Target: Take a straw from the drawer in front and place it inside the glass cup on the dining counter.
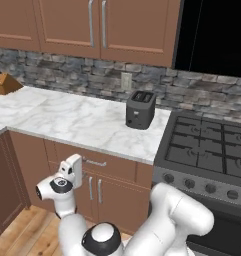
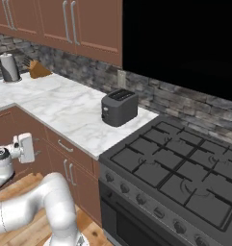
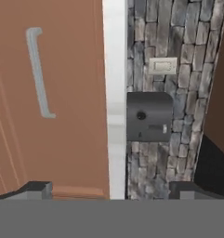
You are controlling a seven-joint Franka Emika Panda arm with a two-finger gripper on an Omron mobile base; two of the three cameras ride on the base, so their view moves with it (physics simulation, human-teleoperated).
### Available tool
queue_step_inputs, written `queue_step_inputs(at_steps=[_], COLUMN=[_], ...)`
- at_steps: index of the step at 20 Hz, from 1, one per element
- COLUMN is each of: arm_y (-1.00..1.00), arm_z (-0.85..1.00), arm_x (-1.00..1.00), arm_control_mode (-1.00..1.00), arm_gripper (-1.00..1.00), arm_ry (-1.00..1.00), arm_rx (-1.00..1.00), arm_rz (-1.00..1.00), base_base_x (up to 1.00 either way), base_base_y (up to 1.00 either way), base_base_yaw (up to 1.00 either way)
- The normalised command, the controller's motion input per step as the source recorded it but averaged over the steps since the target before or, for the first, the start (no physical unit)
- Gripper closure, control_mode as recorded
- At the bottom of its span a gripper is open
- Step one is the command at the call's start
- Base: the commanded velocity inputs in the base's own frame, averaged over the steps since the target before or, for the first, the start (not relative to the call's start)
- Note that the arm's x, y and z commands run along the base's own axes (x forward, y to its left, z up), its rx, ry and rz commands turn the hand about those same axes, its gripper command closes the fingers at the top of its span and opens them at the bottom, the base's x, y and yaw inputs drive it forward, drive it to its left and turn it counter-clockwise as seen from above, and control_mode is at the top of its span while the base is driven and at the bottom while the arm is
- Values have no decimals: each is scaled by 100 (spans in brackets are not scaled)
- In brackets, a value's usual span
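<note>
The drawer (image 1: 99,163) is a shallow brown wooden front with a slim silver bar handle (image 1: 94,162), set just under the overhanging edge of the marble worktop (image 1: 67,117), below and left of the toaster (image 1: 140,109). It is shut, flush with the cabinet face. In the hand view its front fills the left side, turned on end, with the handle a pale curved bar and the worktop edge a white strip beside it.

The gripper (image 3: 111,188) hangs in front of that drawer front, its two small dark tips standing wide apart with nothing between them; whether they touch the wood is hard to judge from here.

The toaster is a dark, boxy, rounded block standing on the white grey-veined slab, close to the rough stone backsplash (image 1: 92,75). Right of it the worktop ends at the black gas stove (image 1: 212,150). Left of the toaster the marble stretches wide and bare toward a wooden knife block (image 1: 7,83).
</note>
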Motion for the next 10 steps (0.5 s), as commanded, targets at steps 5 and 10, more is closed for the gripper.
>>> queue_step_inputs(at_steps=[5,10], arm_y=[0,0], arm_z=[-43,-40], arm_x=[34,31], arm_control_mode=[-100,-100], arm_gripper=[-100,-100], arm_ry=[0,0], arm_rx=[-6,-6], arm_rz=[8,3], base_base_x=[0,0], base_base_y=[0,0], base_base_yaw=[0,0])
